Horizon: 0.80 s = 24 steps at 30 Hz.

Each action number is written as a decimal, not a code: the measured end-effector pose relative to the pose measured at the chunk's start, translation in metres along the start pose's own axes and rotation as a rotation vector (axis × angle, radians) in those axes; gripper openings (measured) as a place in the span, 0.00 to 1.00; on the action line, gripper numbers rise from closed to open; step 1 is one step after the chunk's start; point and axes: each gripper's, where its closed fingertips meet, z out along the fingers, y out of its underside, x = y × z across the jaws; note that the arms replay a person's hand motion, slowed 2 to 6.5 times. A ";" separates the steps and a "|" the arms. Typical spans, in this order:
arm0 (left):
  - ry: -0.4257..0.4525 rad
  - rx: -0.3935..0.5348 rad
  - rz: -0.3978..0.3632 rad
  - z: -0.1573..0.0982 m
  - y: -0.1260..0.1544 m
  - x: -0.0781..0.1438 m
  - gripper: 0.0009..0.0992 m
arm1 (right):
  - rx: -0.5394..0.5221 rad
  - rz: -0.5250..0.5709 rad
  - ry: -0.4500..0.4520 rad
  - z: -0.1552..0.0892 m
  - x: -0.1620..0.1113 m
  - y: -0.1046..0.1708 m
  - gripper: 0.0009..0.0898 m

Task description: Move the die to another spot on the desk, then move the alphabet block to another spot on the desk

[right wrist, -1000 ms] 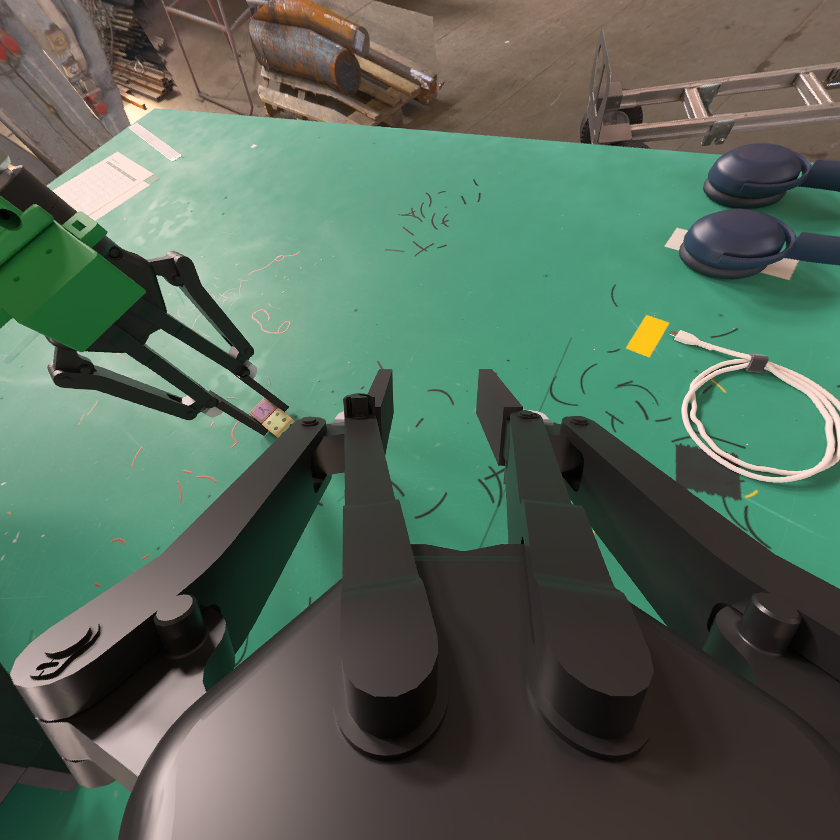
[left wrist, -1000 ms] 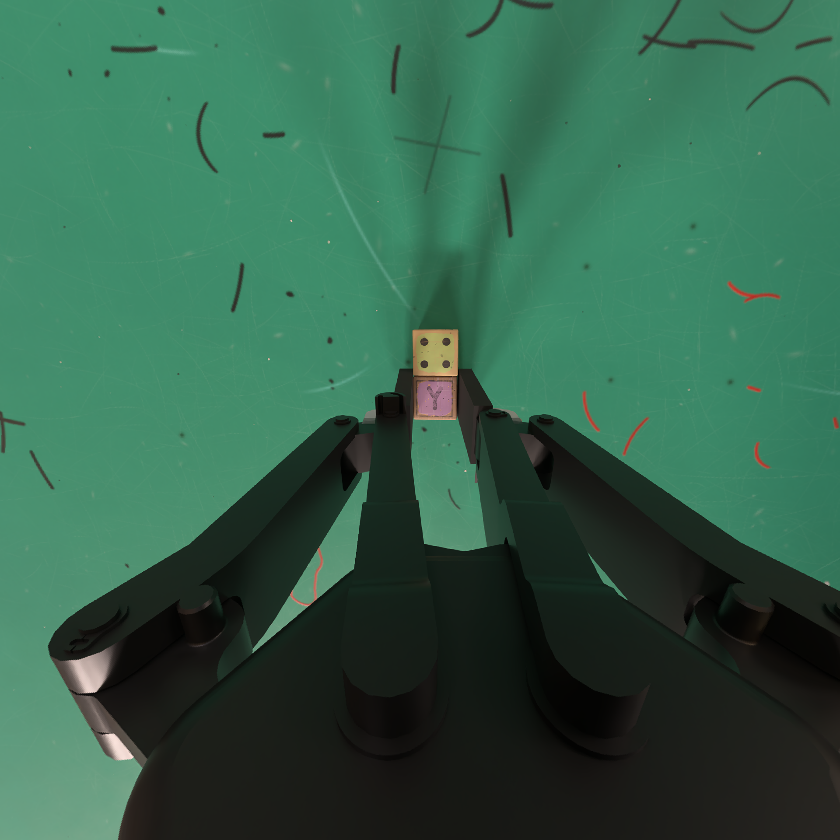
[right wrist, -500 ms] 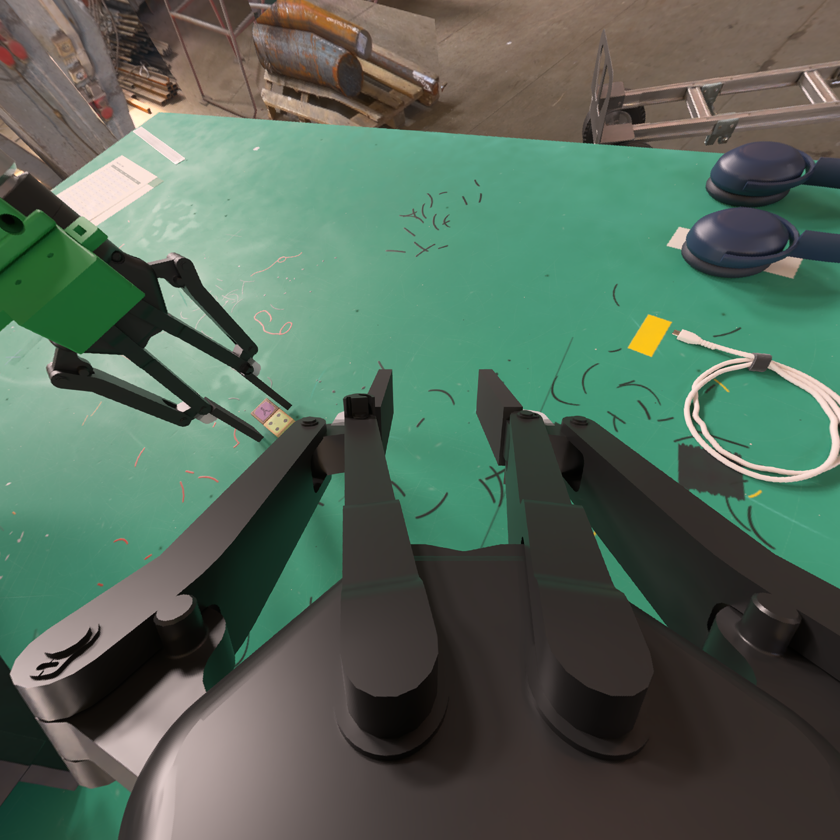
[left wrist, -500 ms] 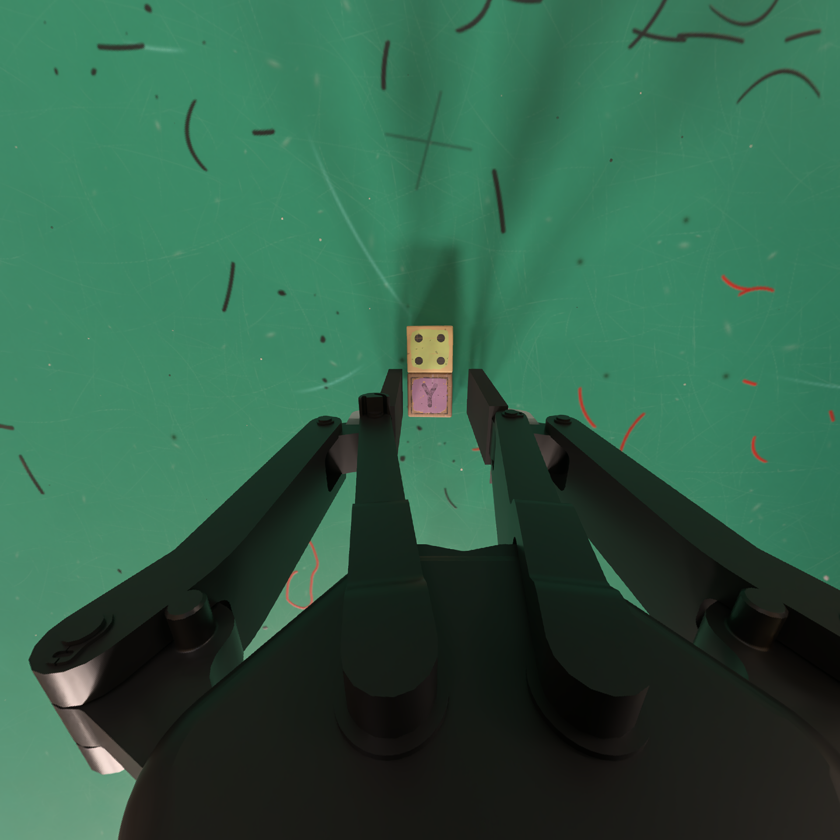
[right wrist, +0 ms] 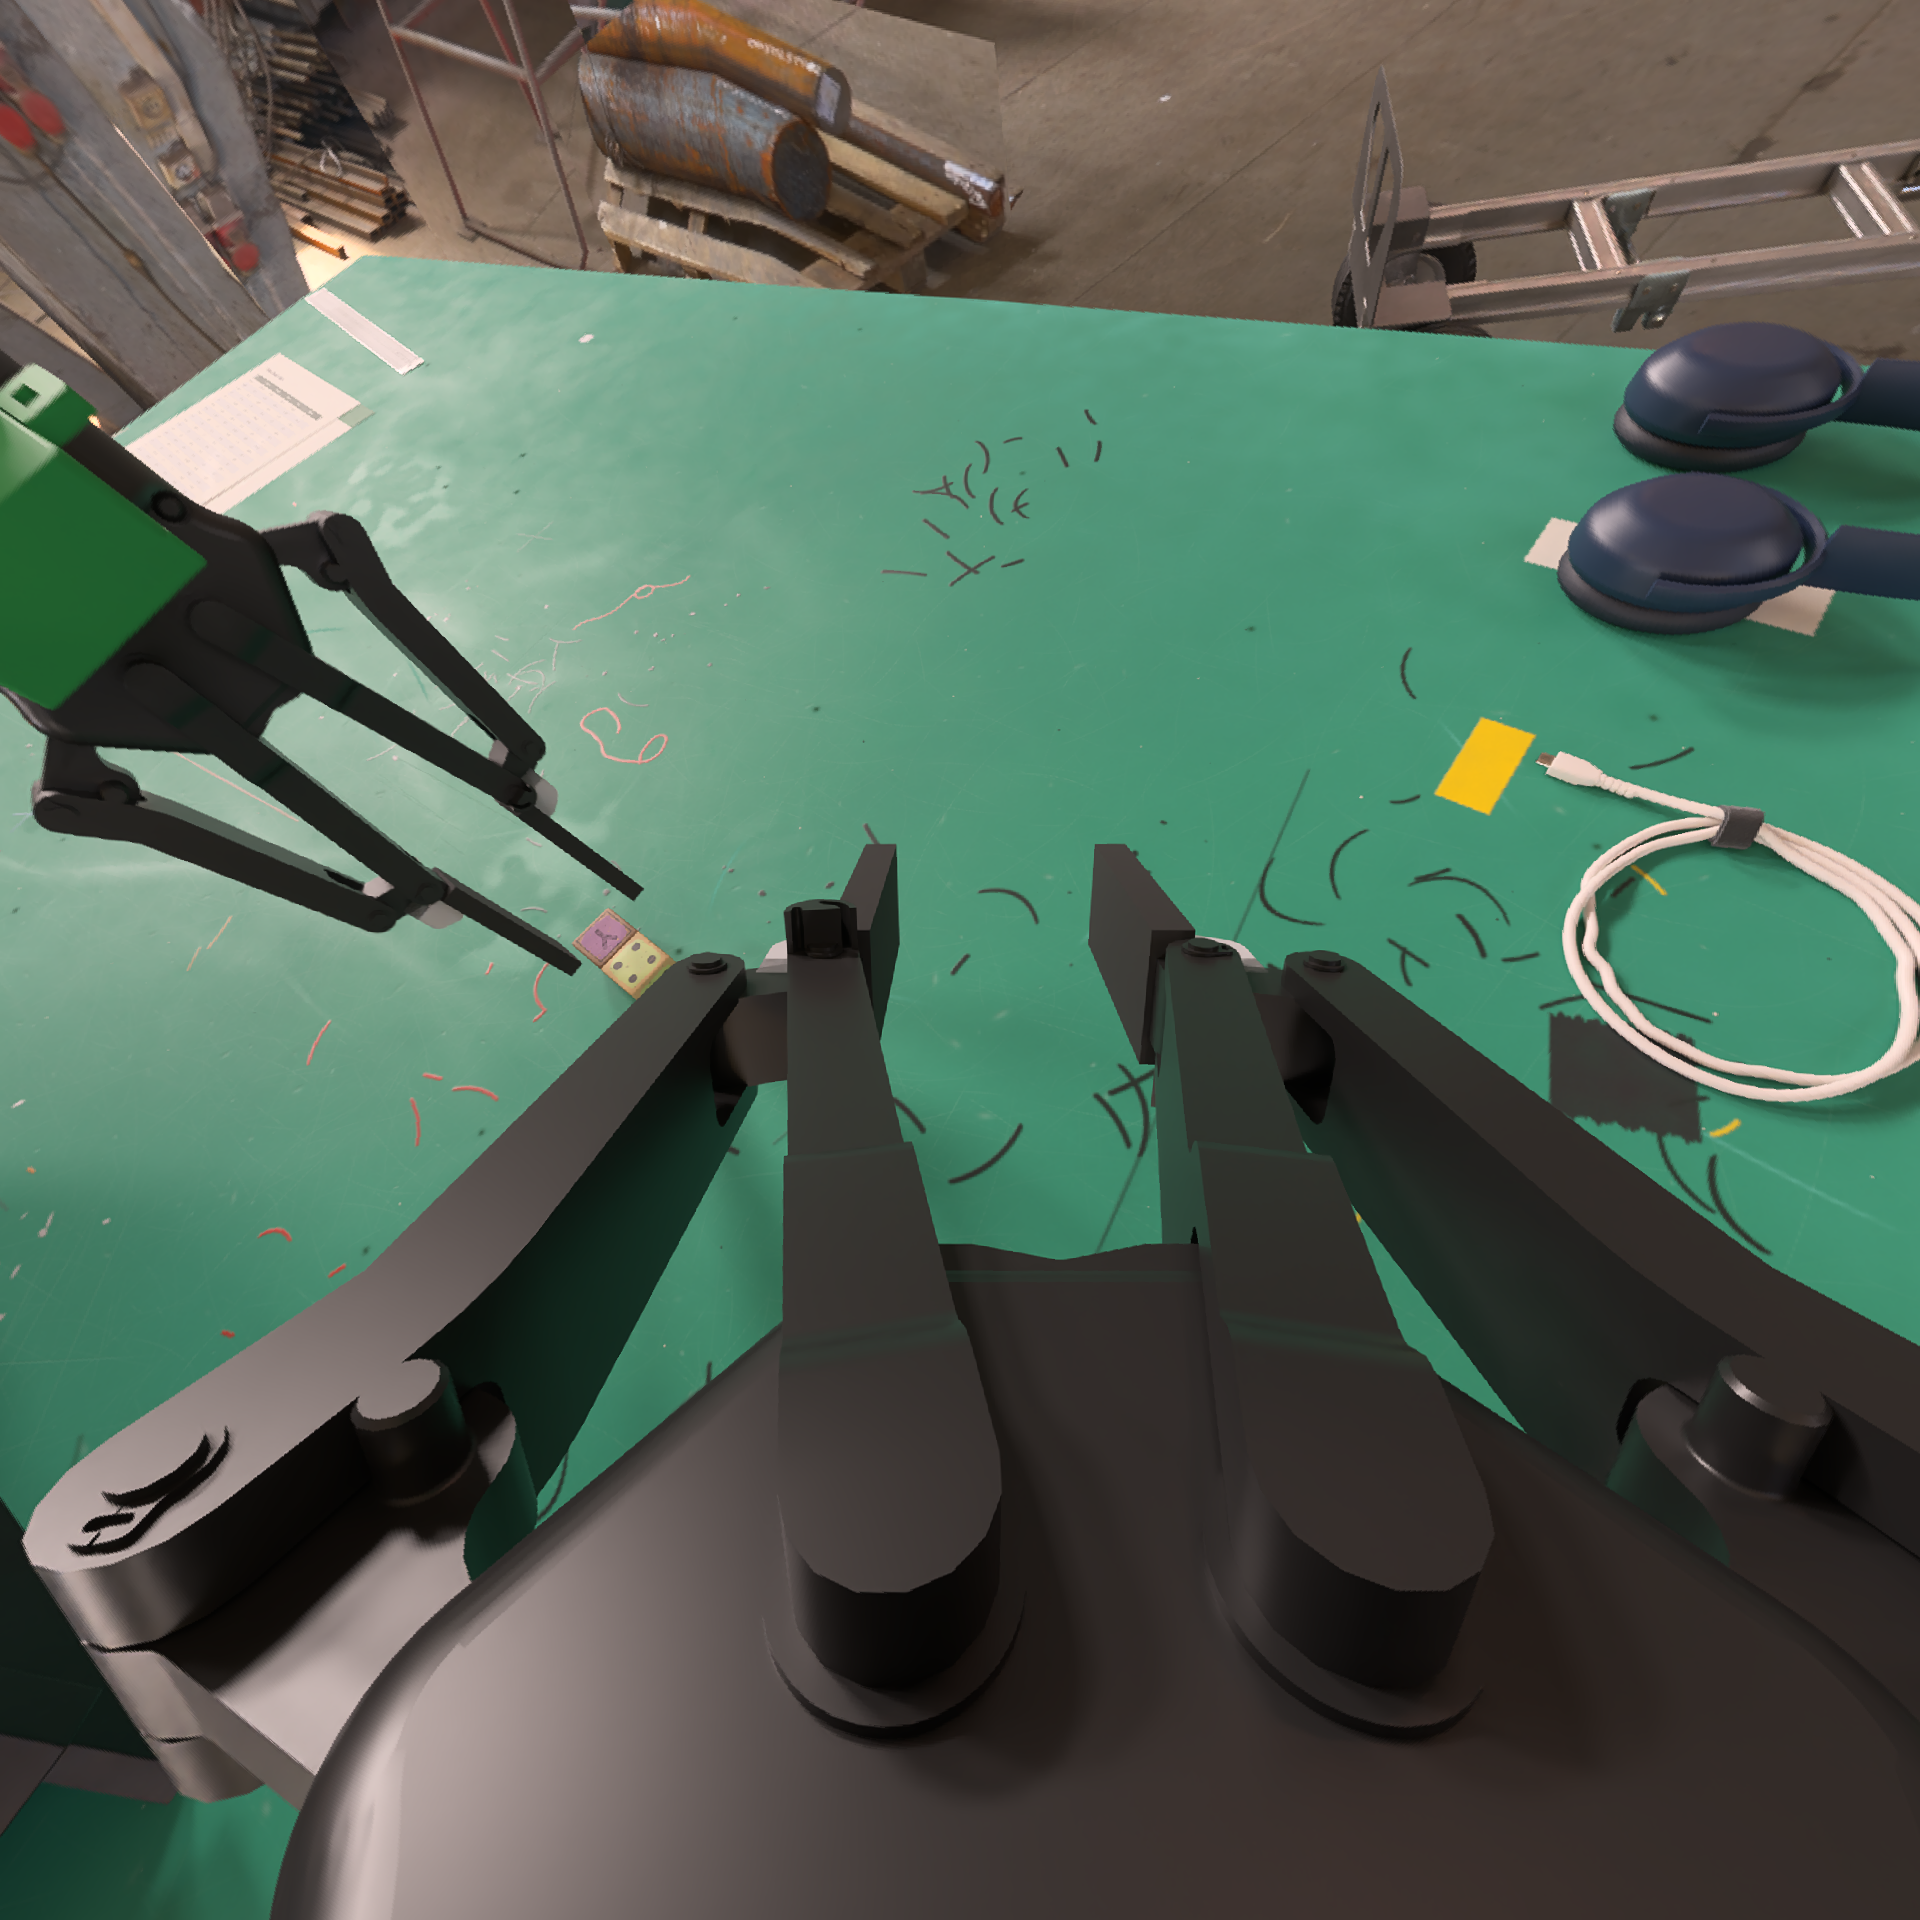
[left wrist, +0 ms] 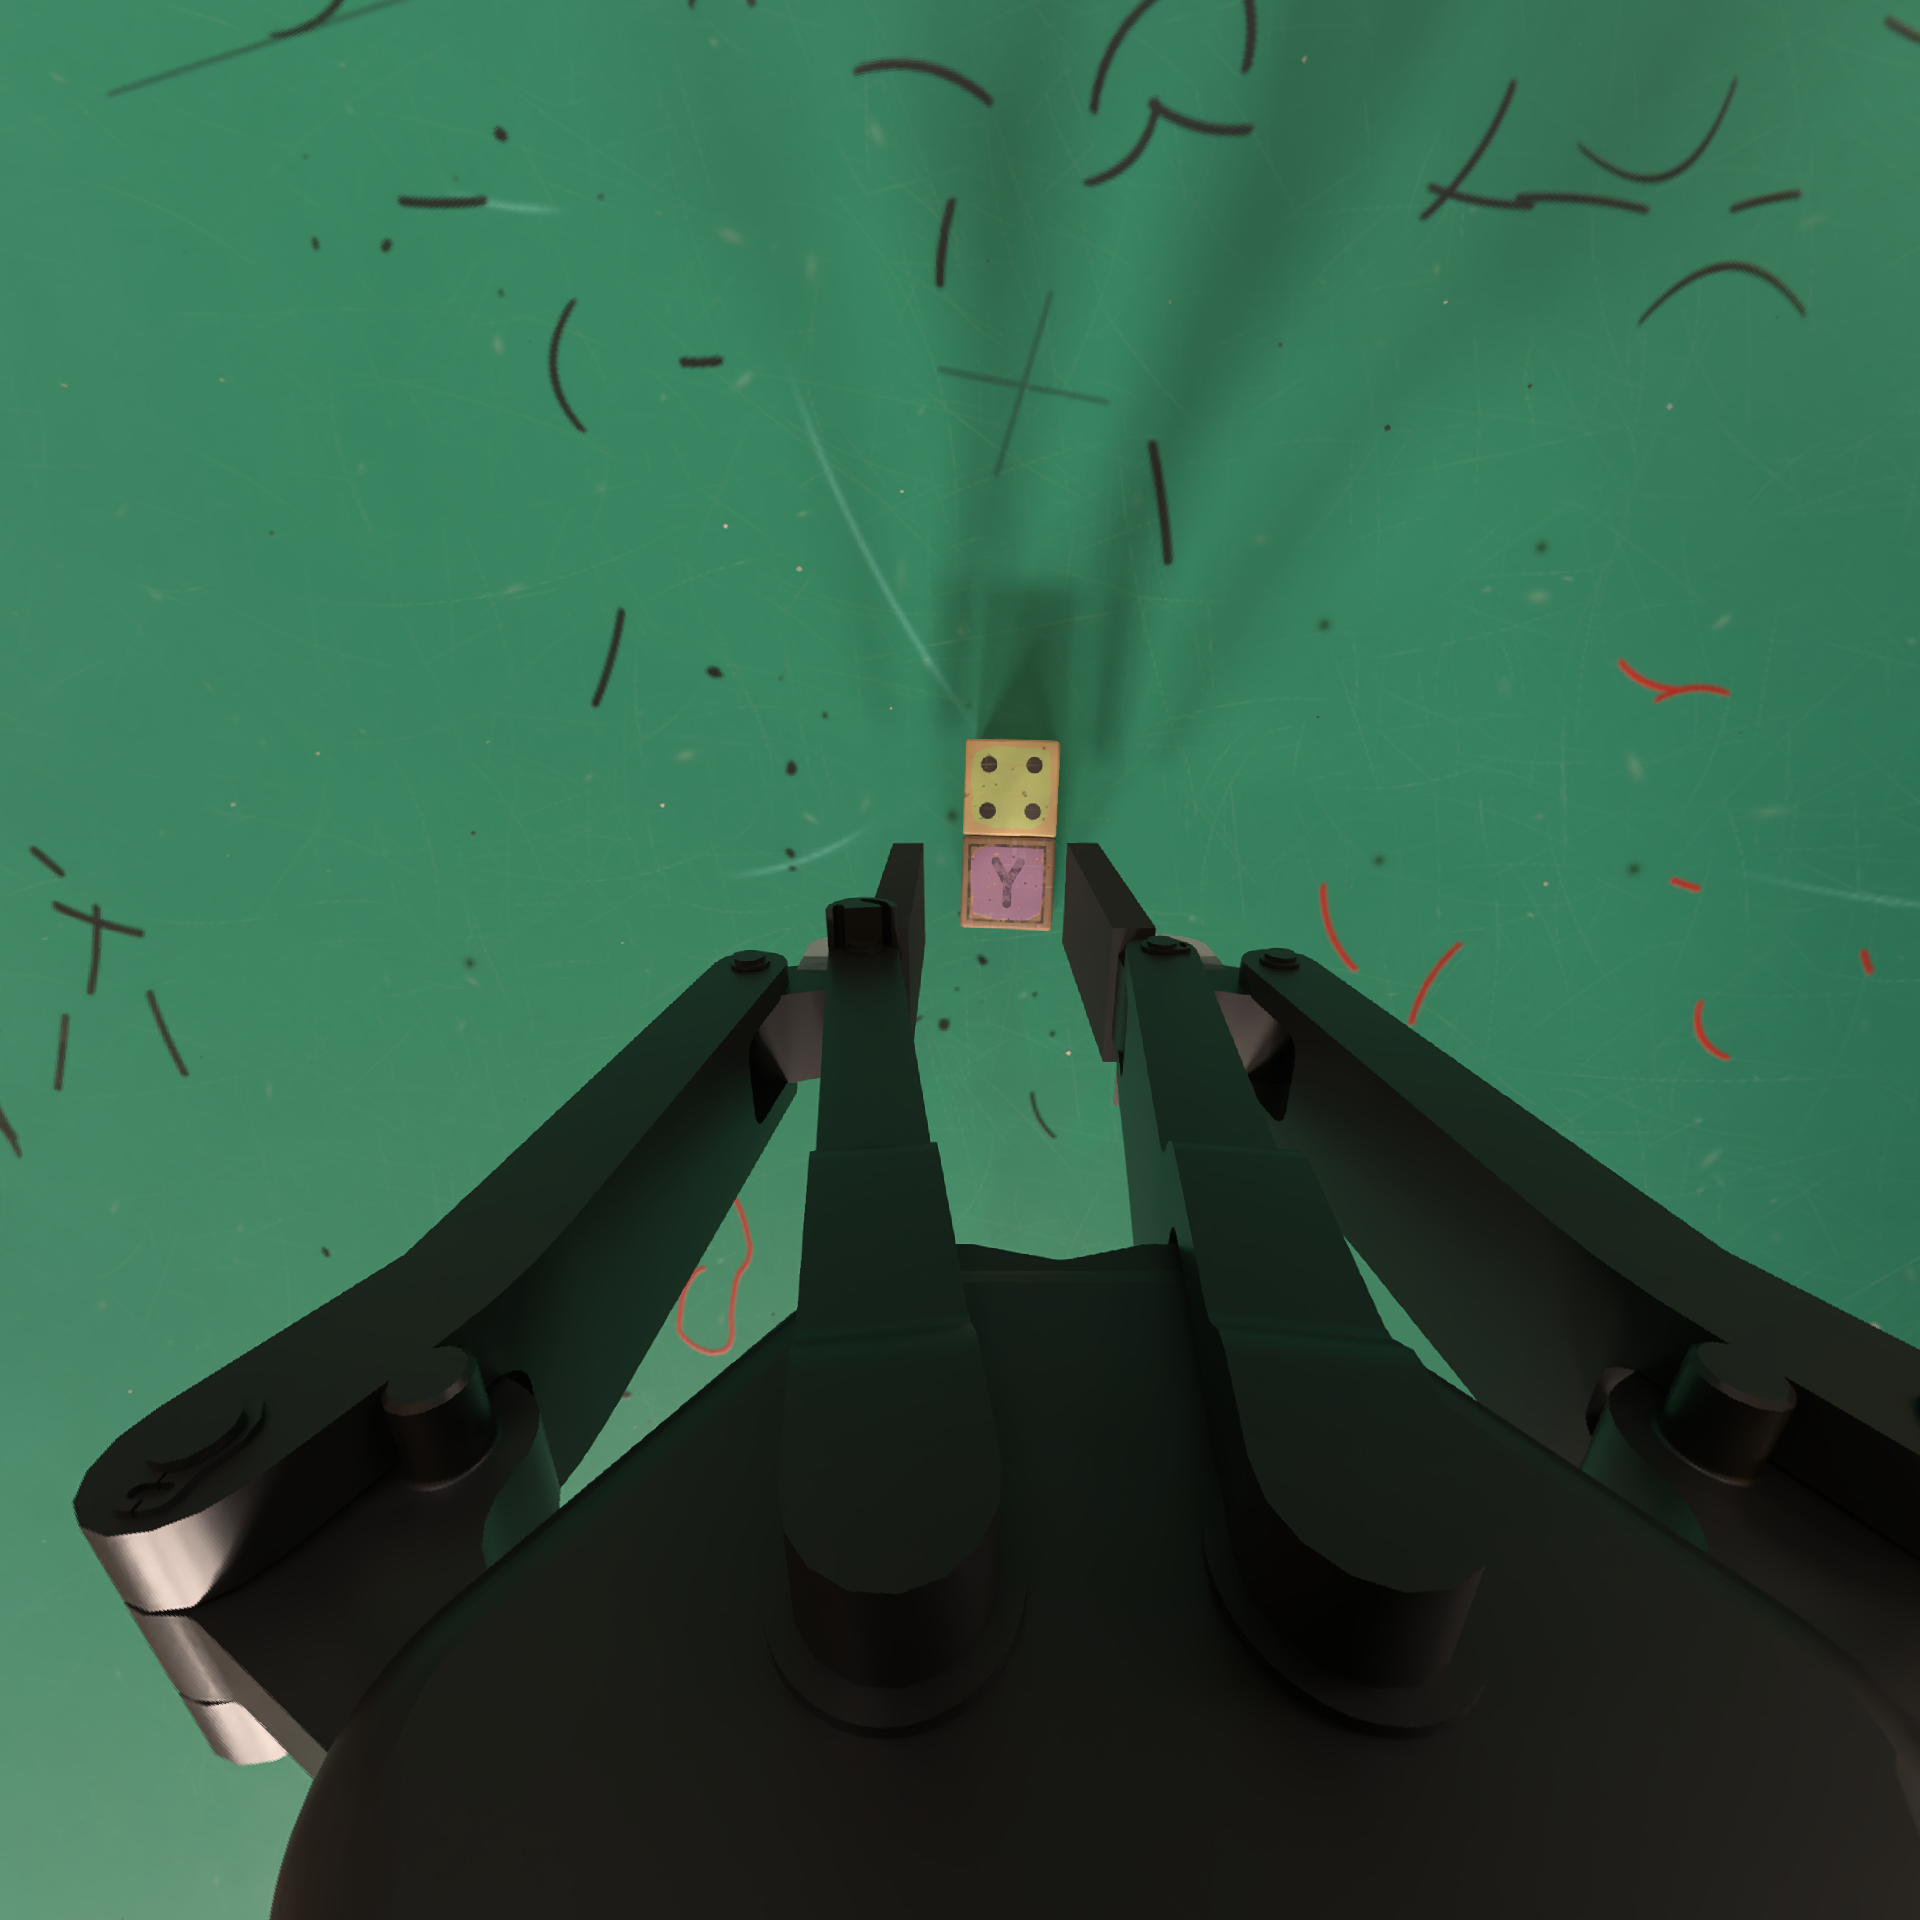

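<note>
A yellow die [left wrist: 1012,787] with black pips lies on the green desk, touching a wooden alphabet block [left wrist: 1007,884] with a pink top face. My left gripper [left wrist: 994,873] is open above the block, its fingertips apart from the block's sides. In the right wrist view the block [right wrist: 602,935] and the die [right wrist: 637,965] lie side by side below the left gripper [right wrist: 608,928], which hangs above them. My right gripper [right wrist: 992,883] is open and empty over the middle of the desk.
A coiled white cable [right wrist: 1725,956], a yellow tape patch [right wrist: 1486,764], a dark tape patch [right wrist: 1621,1075] and two dark blue pads [right wrist: 1694,561] lie at the right. A paper sheet [right wrist: 244,426] lies at the far left corner. The desk's far edge [right wrist: 935,296] meets a workshop floor.
My left gripper has opened, let go of the alphabet block and risen away from it. The block and the die stay side by side. The right gripper has not moved.
</note>
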 end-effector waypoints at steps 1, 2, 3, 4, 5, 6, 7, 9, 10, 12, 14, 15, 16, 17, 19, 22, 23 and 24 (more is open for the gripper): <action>-0.004 0.005 -0.003 -0.003 0.000 -0.001 0.35 | -0.001 0.000 0.000 0.000 0.000 0.000 0.55; -0.008 0.011 -0.007 -0.005 0.001 -0.002 0.35 | -0.001 0.000 0.000 0.000 0.000 0.000 0.55; -0.013 0.016 -0.010 -0.008 0.001 -0.002 0.34 | -0.002 -0.001 0.000 0.000 0.000 0.000 0.55; -0.018 0.022 -0.013 -0.011 0.002 -0.003 0.34 | -0.002 -0.001 0.000 0.000 0.000 0.001 0.55; -0.025 0.028 -0.016 -0.014 0.002 -0.004 0.34 | -0.002 -0.001 0.000 0.000 0.000 0.001 0.55; -0.032 0.035 -0.018 -0.017 0.003 -0.006 0.34 | -0.003 -0.001 0.000 0.000 0.000 0.001 0.55; -0.039 0.042 -0.021 -0.021 0.003 -0.007 0.34 | -0.003 -0.001 0.000 0.000 0.001 0.001 0.55; -0.056 0.059 -0.026 -0.028 0.004 -0.010 0.34 | -0.003 -0.001 -0.001 0.000 0.001 0.001 0.55; -0.066 0.068 -0.029 -0.032 0.005 -0.011 0.34 | -0.003 0.000 -0.002 0.000 0.001 0.001 0.55; -0.086 0.088 -0.035 -0.040 0.007 -0.014 0.34 | -0.003 0.000 -0.003 0.000 0.001 0.001 0.55; -0.105 0.110 -0.043 -0.049 0.009 -0.018 0.34 | -0.002 0.001 -0.005 0.000 0.001 0.001 0.55; -0.115 0.122 -0.048 -0.054 0.010 -0.020 0.34 | -0.001 0.001 -0.006 0.000 0.001 0.001 0.55; -0.124 0.135 -0.053 -0.059 0.012 -0.021 0.34 | -0.001 0.002 -0.007 0.000 0.001 0.001 0.55; -0.132 0.150 -0.059 -0.064 0.013 -0.023 0.34 | 0.000 0.002 -0.009 0.000 0.001 0.001 0.55; -0.147 0.182 -0.072 -0.074 0.015 -0.027 0.34 | 0.002 0.003 -0.012 0.000 0.000 0.001 0.55; -0.171 0.235 -0.103 -0.090 0.021 -0.035 0.34 | 0.006 0.004 -0.018 0.000 0.000 0.000 0.55; -0.180 0.254 -0.115 -0.096 0.023 -0.038 0.34 | 0.007 0.004 -0.021 0.000 -0.001 0.000 0.55; -0.189 0.273 -0.129 -0.102 0.025 -0.041 0.34 | 0.009 0.004 -0.023 0.000 -0.001 0.000 0.55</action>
